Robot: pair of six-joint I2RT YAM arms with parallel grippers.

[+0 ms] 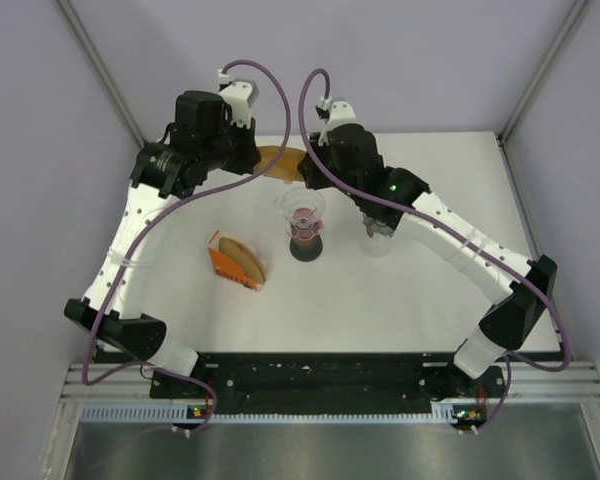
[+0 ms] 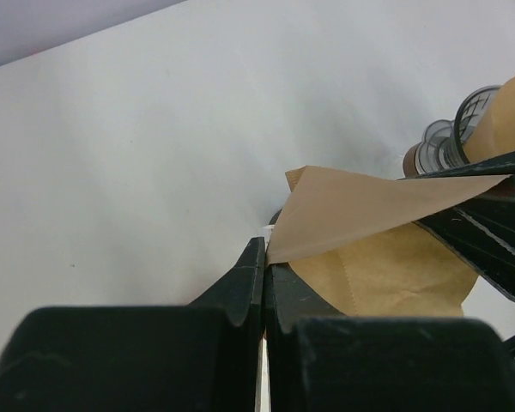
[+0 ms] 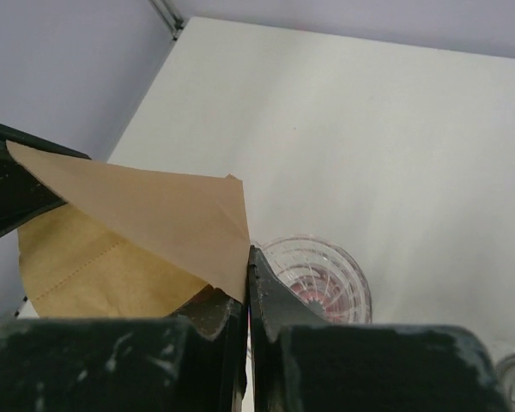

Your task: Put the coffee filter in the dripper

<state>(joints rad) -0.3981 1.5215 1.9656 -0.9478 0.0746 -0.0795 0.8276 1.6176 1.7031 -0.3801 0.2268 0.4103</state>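
A brown paper coffee filter (image 1: 280, 162) hangs in the air between my two grippers, behind the dripper. My left gripper (image 1: 252, 157) is shut on the filter's left edge. My right gripper (image 1: 314, 160) is shut on its right edge. In the left wrist view the jaws (image 2: 265, 254) pinch a corner of the filter (image 2: 369, 232). In the right wrist view the jaws (image 3: 246, 262) pinch the filter (image 3: 146, 219), which is spread partly open. The clear glass dripper (image 1: 301, 210) stands on a dark base in mid-table and shows below the right fingers (image 3: 326, 279).
An orange box of filters (image 1: 236, 260) lies left of the dripper. A clear glass (image 1: 377, 238) stands to the dripper's right, under the right arm. Grey walls close in the table (image 1: 430, 300) on the left, back and right.
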